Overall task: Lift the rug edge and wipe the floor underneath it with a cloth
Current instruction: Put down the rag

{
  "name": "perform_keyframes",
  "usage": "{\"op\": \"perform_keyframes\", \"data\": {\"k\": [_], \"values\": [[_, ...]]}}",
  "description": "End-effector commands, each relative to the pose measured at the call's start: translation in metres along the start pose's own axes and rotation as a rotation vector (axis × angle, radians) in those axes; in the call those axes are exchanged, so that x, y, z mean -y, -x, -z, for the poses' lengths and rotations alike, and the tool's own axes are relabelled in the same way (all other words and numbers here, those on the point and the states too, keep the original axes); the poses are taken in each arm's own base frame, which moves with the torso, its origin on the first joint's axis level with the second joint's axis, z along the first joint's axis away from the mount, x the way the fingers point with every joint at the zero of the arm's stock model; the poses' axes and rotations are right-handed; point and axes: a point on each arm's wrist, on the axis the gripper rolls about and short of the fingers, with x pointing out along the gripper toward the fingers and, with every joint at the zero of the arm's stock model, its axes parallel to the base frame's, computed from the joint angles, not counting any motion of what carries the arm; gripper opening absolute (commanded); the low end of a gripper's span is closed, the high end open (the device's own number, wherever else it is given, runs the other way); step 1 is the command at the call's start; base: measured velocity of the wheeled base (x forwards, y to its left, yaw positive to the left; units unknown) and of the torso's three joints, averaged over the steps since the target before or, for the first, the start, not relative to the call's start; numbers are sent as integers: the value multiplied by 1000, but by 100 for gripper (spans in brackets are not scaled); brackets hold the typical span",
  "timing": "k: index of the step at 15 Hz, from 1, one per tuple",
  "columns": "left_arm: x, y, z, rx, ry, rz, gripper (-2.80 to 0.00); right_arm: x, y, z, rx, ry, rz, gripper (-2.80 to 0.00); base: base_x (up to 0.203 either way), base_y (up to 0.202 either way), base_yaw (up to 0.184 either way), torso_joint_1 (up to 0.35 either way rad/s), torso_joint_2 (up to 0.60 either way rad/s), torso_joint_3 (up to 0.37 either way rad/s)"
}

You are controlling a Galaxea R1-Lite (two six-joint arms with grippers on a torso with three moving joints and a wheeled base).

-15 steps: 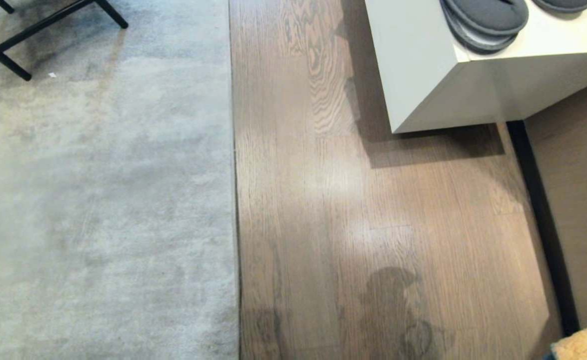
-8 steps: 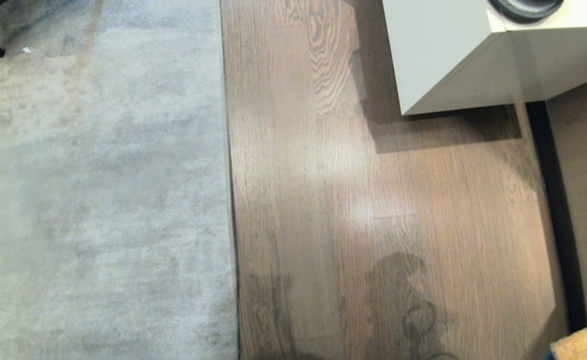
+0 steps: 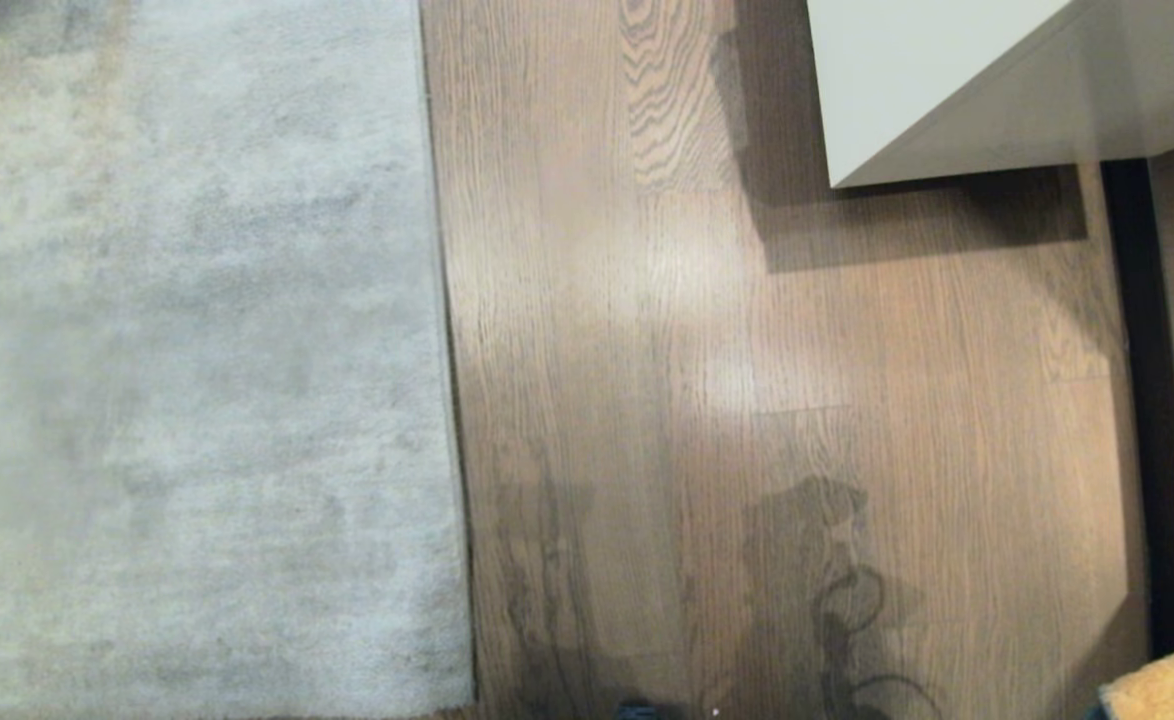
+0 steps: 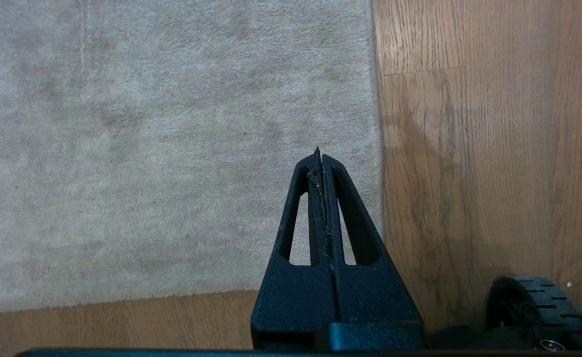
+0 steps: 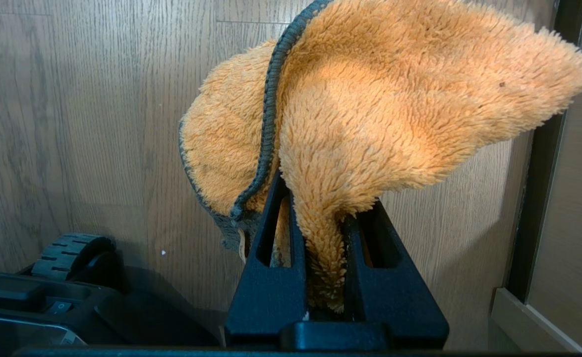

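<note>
Orange fleece fills your right end effector [image 5: 320, 208]: its narrow-set fingers pinch a fold of the cloth [image 5: 380, 99], whose dark stitched hem curls over one side while the rest fans out above the floor [image 5: 97, 99]. In the head view only a corner of that cloth [image 3: 1172, 685] shows, at 5 o'clock. Your left end effector [image 4: 321, 158] is pressed fully together and empty, with a few fibres caught in its seam; it hangs over the rug edge [image 4: 378, 148], near the rug's corner.

In the head view the rug edge [image 3: 442, 350] runs from 12 to 6 o'clock, lying flat, with the grey pile to 9 o'clock and the bare wood planks to 3 o'clock. A white cabinet [image 3: 907, 80] stands at 1 o'clock on the planks, casting a shadow. A dark strip [image 3: 1142, 400] along a wall panel borders the planks at 3 o'clock. One ridged base wheel [image 4: 534, 297] sits on the wood just beside the rug's corner.
</note>
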Motion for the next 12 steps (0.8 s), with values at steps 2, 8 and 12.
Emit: {"op": "perform_keyframes", "data": {"k": [2, 8, 12], "values": [[0, 0, 0, -1, -2, 0, -280, 0, 0, 0, 0, 6, -1, -280, 0, 0, 0, 0, 2, -44], [0, 0, 0, -1, -2, 0, -280, 0, 0, 0, 0, 27, -4, -280, 0, 0, 0, 0, 0, 0], [0, 0, 0, -1, -2, 0, -280, 0, 1, 0, -27, 30, -5, -280, 0, 0, 0, 0, 0, 0]]}}
